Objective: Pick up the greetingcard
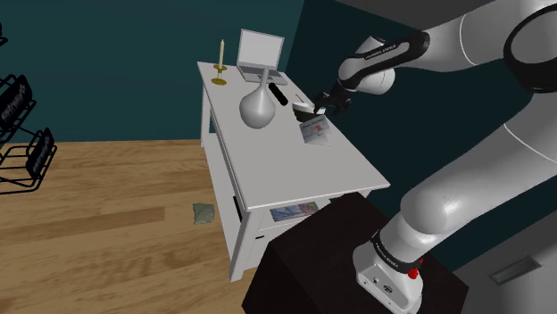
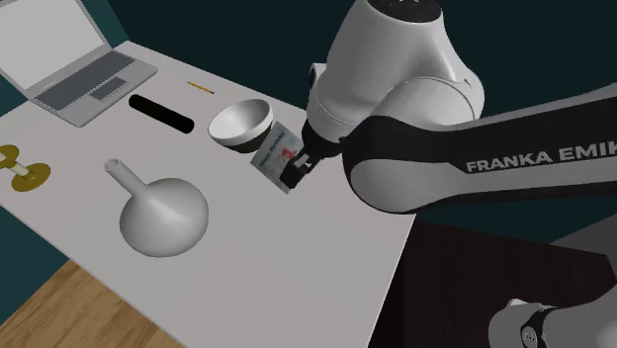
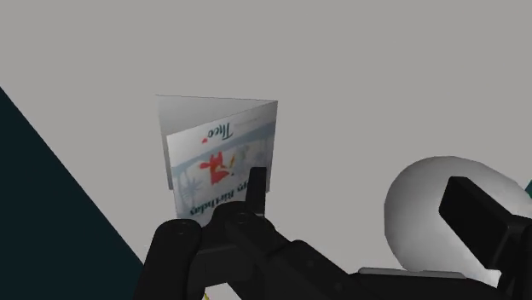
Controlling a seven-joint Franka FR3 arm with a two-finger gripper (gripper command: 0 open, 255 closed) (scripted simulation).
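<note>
— Well, where is the greeting card (image 2: 274,148) found?
— Tilted, just beside the white bowl (image 2: 240,121); over the white table (image 2: 297,267).
— And the gripper (image 2: 295,176)?
— It is seen at the card's corner; how far it is opened cannot be told; a hold cannot be confirmed.

The white desk (image 1: 303,174) is bare across its near end by the stand, leaving open room for an approach there. A white round bowl (image 2: 240,124) crowds just beside the printed greeting card (image 2: 275,153). A grey round-bellied, narrow-necked vase (image 2: 163,217) occupies mid-desk, with a black rod (image 2: 161,113) beyond it. A grey open laptop (image 2: 74,69) and a brass candlestick (image 2: 30,178) take up the far end.
</note>
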